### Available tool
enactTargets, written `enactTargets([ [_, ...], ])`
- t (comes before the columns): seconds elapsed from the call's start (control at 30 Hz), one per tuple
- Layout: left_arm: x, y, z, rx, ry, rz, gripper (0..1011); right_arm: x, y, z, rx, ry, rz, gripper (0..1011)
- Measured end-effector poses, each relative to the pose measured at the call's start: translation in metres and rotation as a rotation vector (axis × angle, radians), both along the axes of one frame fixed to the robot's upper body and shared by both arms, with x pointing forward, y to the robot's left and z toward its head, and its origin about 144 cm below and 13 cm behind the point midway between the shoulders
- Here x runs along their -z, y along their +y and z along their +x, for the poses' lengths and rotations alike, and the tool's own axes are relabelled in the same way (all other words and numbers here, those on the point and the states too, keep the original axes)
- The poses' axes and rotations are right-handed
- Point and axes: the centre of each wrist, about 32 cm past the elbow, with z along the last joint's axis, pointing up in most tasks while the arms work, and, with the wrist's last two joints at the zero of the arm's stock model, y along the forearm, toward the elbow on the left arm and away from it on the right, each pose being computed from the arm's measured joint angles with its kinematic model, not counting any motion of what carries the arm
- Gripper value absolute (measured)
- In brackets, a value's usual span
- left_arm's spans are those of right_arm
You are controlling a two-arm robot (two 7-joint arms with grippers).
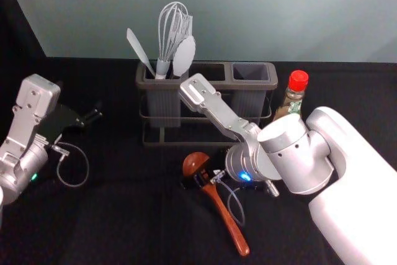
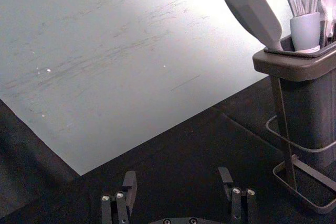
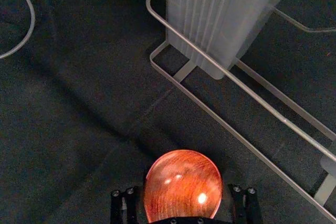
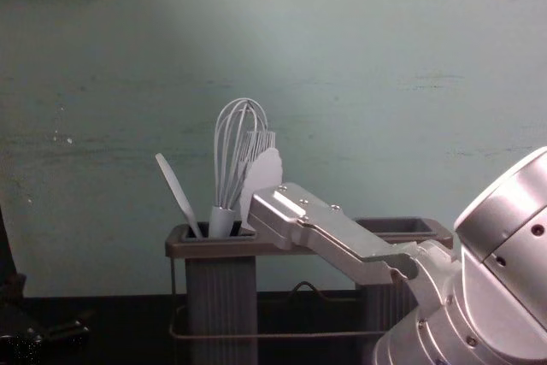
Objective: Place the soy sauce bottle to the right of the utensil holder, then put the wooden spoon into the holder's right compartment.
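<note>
My right claw (image 1: pixel 201 180) is low in front of the holder, its two fingers apart, one on each side of the wooden spoon (image 1: pixel 227 216). From the wrist I see the bowl between them; whether either finger touches the wood I can't quite make out, though I'd judge I am straddling rather than gripping.

The spoon lies flat, bowl toward the holder, handle slanting back toward my body and off to my right. So my close should come across that slant, near the neck, and then I must lift and turn the spoon upright. The right compartment (image 1: pixel 251 72) lies ahead and to my right; the low rails of the utensil holder (image 1: pixel 248 85) could catch the bowl on the way up.

Just right of the holder stands the soy sauce bottle (image 1: pixel 294 99), where it is wanted. My left claw (image 2: pixel 177 179) idles out to the left, fingers spread.

Under everything is black cloth (image 1: pixel 136 215); behind rises a pale grey-green wall (image 4: pixel 376 57).
</note>
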Motion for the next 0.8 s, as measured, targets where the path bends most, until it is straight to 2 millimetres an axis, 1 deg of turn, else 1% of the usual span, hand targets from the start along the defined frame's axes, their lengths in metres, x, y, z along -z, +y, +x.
enactTargets([
  [0.1, 0.0, 0.0, 0.0, 0.0, 0.0, 0.0, 1011, 0.0, 0.0, 0.0, -0.002, 0.0, 0.002, 842],
  [0.27, 0.0, 0.0, 0.0, 0.0, 0.0, 0.0, 1011, -0.003, -0.002, -0.003, -0.002, -0.012, 0.004, 842],
  [0.4, 0.0, 0.0, 0.0, 0.0, 0.0, 0.0, 1011, -0.009, -0.006, -0.009, -0.005, -0.034, 0.013, 842],
  [0.53, 0.0, 0.0, 0.0, 0.0, 0.0, 0.0, 1011, -0.015, -0.01, -0.016, -0.008, -0.054, 0.026, 842],
  [0.63, 0.0, 0.0, 0.0, 0.0, 0.0, 0.0, 1011, -0.02, -0.016, -0.026, -0.01, -0.072, 0.041, 842],
  [0.67, 0.0, 0.0, 0.0, 0.0, 0.0, 0.0, 1011, -0.02, -0.016, -0.026, -0.01, -0.072, 0.041, 842],
  [0.8, 0.0, 0.0, 0.0, 0.0, 0.0, 0.0, 1011, -0.025, -0.026, -0.041, -0.015, -0.112, 0.07, 842],
])
